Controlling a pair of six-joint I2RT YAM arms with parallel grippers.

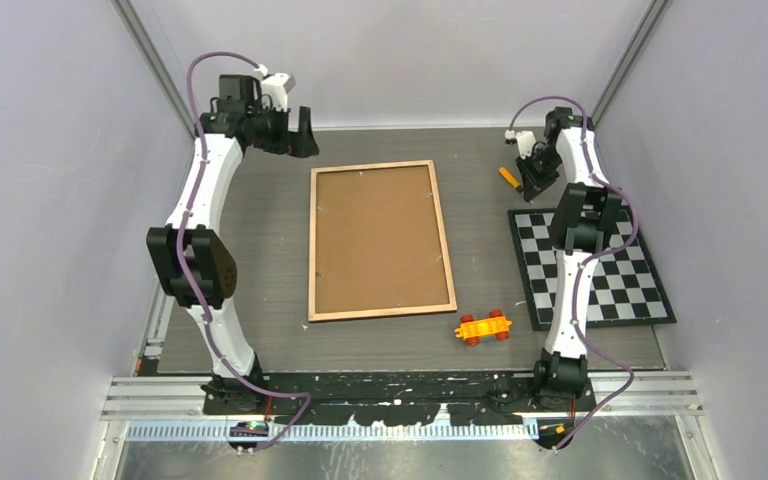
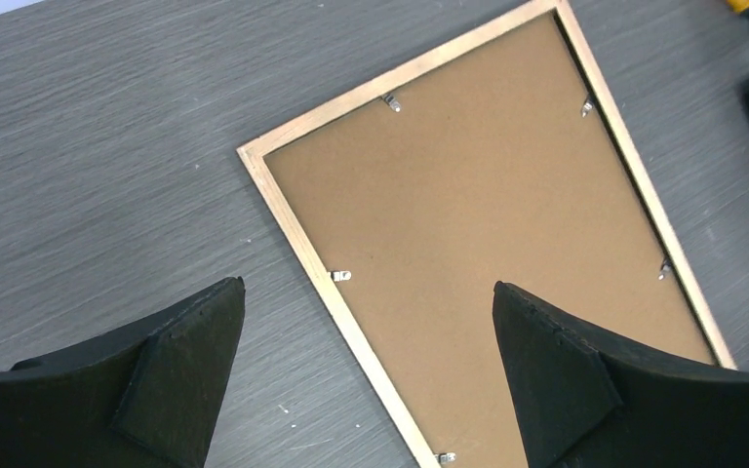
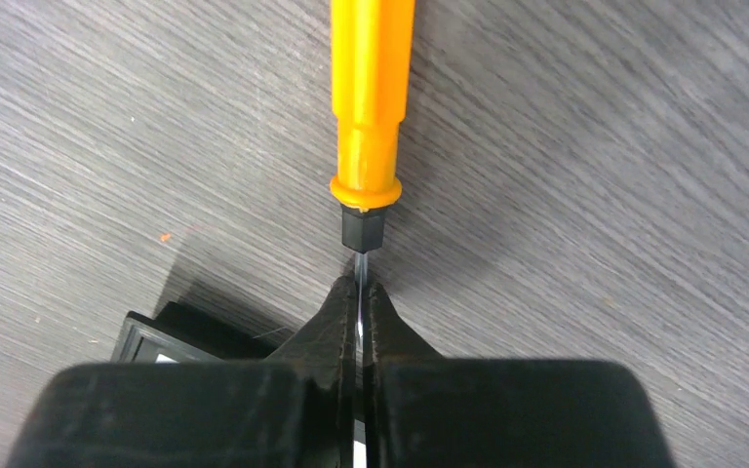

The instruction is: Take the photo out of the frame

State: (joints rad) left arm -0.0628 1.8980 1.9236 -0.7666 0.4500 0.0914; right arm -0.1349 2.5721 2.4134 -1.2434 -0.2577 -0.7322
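Top external: screwdriver (image 1: 509, 178), toy (image 1: 483, 327) near frame (image 1: 380, 240)

Bare table (image 1: 275, 230) is noted along the frame's (image 1: 380, 240) left and far edges. The strip on its right is bounded by a checkerboard mat (image 1: 640, 290) with the right arm (image 1: 580, 250) above it. That strip is narrowed by a toy car (image 1: 483, 327) at the near end and by a screwdriver (image 1: 509, 178), pinched in the right gripper (image 3: 359, 292), at the far end.
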